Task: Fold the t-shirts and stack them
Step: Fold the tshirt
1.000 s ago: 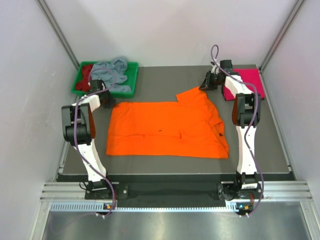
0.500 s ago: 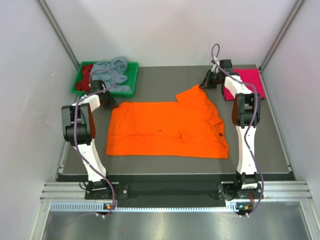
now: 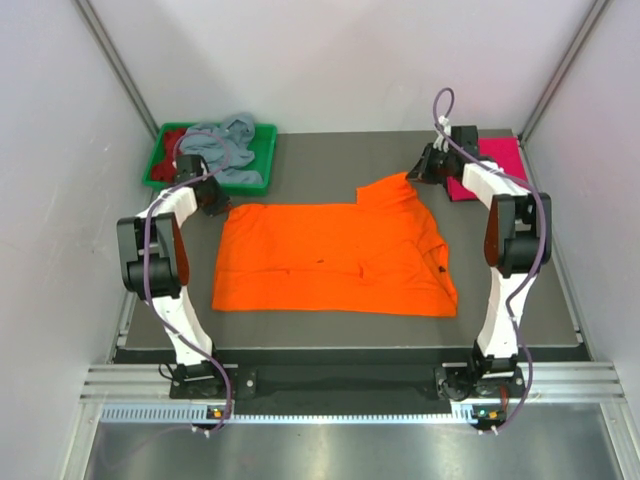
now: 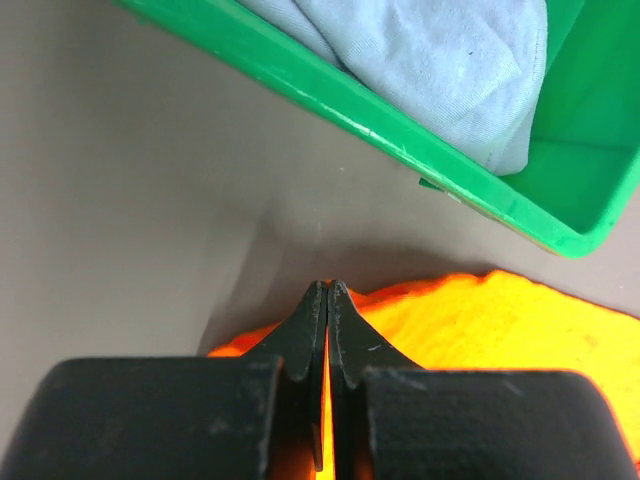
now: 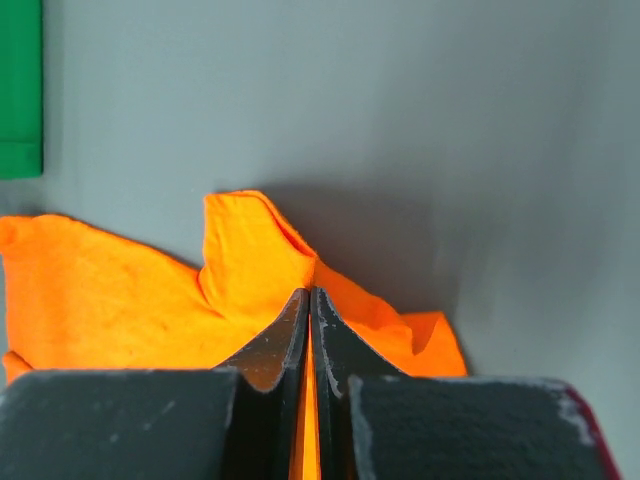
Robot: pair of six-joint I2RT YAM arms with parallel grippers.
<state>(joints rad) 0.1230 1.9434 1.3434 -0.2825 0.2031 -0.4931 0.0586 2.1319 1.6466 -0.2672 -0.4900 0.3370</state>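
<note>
orange t-shirt [image 3: 335, 258] lies spread on the desk [image 3: 330, 160], unfolded; its far corners are pinched, one in the left hand [image 3: 214, 205], one in the right hand [image 3: 412, 172], both clenched on cloth; magenta t-shirt [image 3: 505, 152] sits folded just outboard of the right hand: one done; grey-blue t-shirt [image 3: 225, 140] and dark red t-shirt [image 3: 172, 145] are heaped in the green tray [image 3: 262, 160] just beyond the left hand; my read: shirt two's first fold pending, two queued

- right gripper [image 5: 309, 300]: jaws are being pressed together, and a raised fold of cloth is being pinched between the tips.
- orange t-shirt [image 5: 120, 300]: is being held at its crumpled edge, with the rest lying leftward on the grey table [image 5: 400, 120].
- green tray [image 5: 20, 90]: a corner is being cut off at the upper left, apart from the cloth.
</note>
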